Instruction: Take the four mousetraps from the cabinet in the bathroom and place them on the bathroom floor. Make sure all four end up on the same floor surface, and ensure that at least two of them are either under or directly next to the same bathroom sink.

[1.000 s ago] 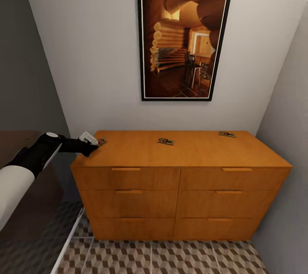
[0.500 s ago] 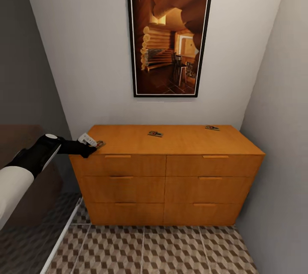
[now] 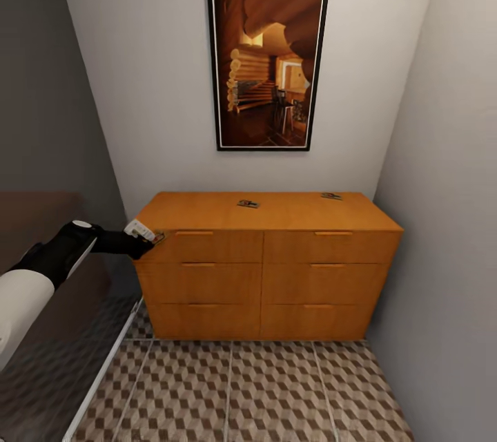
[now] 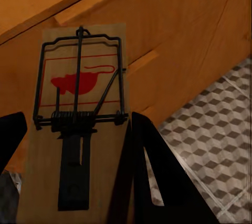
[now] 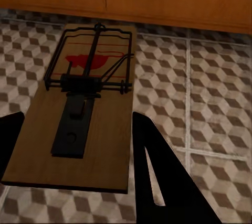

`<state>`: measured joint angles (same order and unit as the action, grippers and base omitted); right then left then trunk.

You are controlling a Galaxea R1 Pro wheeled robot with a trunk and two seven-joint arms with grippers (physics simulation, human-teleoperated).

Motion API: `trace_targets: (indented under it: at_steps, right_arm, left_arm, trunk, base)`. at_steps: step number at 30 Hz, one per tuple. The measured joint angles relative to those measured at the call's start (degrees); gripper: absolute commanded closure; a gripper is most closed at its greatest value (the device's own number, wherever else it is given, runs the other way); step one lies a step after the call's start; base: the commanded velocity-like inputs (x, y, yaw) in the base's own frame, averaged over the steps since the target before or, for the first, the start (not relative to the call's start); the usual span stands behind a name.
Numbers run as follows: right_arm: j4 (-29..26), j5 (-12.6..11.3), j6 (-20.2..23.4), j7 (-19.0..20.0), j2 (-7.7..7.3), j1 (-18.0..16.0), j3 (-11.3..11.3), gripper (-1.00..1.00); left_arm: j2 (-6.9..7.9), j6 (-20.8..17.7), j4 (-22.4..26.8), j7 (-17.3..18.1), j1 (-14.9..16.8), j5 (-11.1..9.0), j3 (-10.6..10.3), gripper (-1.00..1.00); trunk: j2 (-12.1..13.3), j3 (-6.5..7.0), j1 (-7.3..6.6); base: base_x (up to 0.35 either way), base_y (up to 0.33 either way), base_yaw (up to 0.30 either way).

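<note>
Left gripper (image 3: 153, 238) clamped mousetrap (image 4: 79, 129) off cabinet (image 3: 276, 269) corner. Right gripper (image 5: 79, 182) gripped second trap (image 5: 86, 111) above bathroom floor (image 3: 241, 387). Risk: shallow edge grip, trap slipping; two traps (image 3: 248, 204) (image 3: 330, 196) on cabinet top.

2 mousetraps on cabinet (image 3: 207, 210) top: one (image 3: 248, 204) mid-top, one (image 3: 330, 196) near back right corner. Left hand (image 3: 155, 239) at front left corner. Picture (image 3: 268, 65) on wall behind.

We find two mousetraps (image 3: 248, 204) (image 3: 330, 196) atop the cabinet (image 3: 269, 269) too small for detail; its base edge is visible.
</note>
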<state>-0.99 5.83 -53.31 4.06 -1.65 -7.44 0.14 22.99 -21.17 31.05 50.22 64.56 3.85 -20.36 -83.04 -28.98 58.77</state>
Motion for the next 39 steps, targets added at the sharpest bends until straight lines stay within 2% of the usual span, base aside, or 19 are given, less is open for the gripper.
trace_targets:
  at_steps: [7, 15, 17, 19, 20, 21, 25, 27, 33, 36, 39]
  right_arm:
    - [0.0, 0.0, 0.0, 0.0, -0.02, 0.0, 0.0, 1.0]
    - [0.0, 0.0, 0.0, 0.0, -0.01, 0.0, 0.0, 1.0]
    - [0.0, 0.0, 0.0, 0.0, 0.0, 0.0, 0.0, 1.0]
    - [0.0, 0.0, 0.0, 0.0, -0.01, 0.0, 0.0, 1.0]
    - [0.0, 0.0, 0.0, 0.0, -0.01, 0.0, 0.0, 1.0]
    - [0.0, 0.0, 0.0, 0.0, -0.01, 0.0, 0.0, 1.0]
    - [0.0, 0.0, 0.0, 0.0, 0.0, 0.0, 0.0, 1.0]
    - [0.0, 0.0, 0.0, 0.0, 0.0, 0.0, 0.0, 1.0]
    - [-0.1, 0.0, 1.6, 0.0, 0.03, 0.0, 0.0, 1.0]
    - [-0.1, 0.1, 1.8, -0.1, 0.12, 0.0, 0.0, 1.0]
    - [-0.2, 0.1, 1.9, -0.3, 0.19, 0.0, 0.0, 1.0]
  left_arm:
    - [-0.19, 0.0, -0.6, -0.1, 0.0, 0.0, 0.0, 1.0]
    - [-1.83, 0.7, -8.3, -0.5, 0.0, 0.1, -0.3, 1.0]
    - [-2.06, 2.5, -10.3, -0.6, 0.0, 0.0, -0.4, 1.0]
    - [-2.88, 9.4, -15.9, -0.8, -0.5, 0.0, -0.8, 1.0]
    - [-3.04, 10.8, -17.4, -0.9, -0.7, -0.1, -0.7, 1.0]
    - [-3.36, 13.7, -21.8, -1.5, -1.1, 0.0, -1.1, 1.0]
    - [-3.66, 17.0, -30.6, -4.0, -2.0, -0.2, -1.1, 1.0]
    - [-3.71, 18.8, -33.6, -6.0, -4.1, -0.3, -1.0, 1.0]
    - [-3.83, 20.3, -34.8, -11.8, -11.4, -0.3, -0.8, 1.0]
    - [-4.53, 20.9, -35.0, -15.0, -14.0, -0.4, -0.6, 1.0]
    - [-6.1, 21.3, -35.1, -20.0, -16.5, -0.4, -0.5, 1.0]
  trunk:
    - [0.0, 0.0, -0.02]
    - [0.0, 0.0, -0.04]
    - [0.0, 0.0, -0.04]
    - [0.0, -0.01, -0.03]
    - [0.0, -0.01, -0.03]
    - [0.0, -0.01, -0.03]
    - [0.0, -0.01, -0.03]
    - [0.0, -0.01, -0.03]
    - [0.0, -0.01, -0.04]
    - [0.0, -0.01, -0.04]
    - [0.0, -0.01, -0.04]
  base:
    - [-0.212, 0.0, 0.0]
    - [-0.016, 0.0, 0.0]
    - [-0.001, 0.0, 0.0]
    - [0.0, 0.0, 0.0]
    - [0.0, 0.0, 0.0]
    - [0.0, 0.0, 0.0]
    - [0.0, 0.0, 0.0]
    - [0.0, 0.0, 0.0]
    - [0.0, 0.0, 0.0]
    - [0.0, 0.0, 0.0]
    - [0.0, 0.0, 0.0]
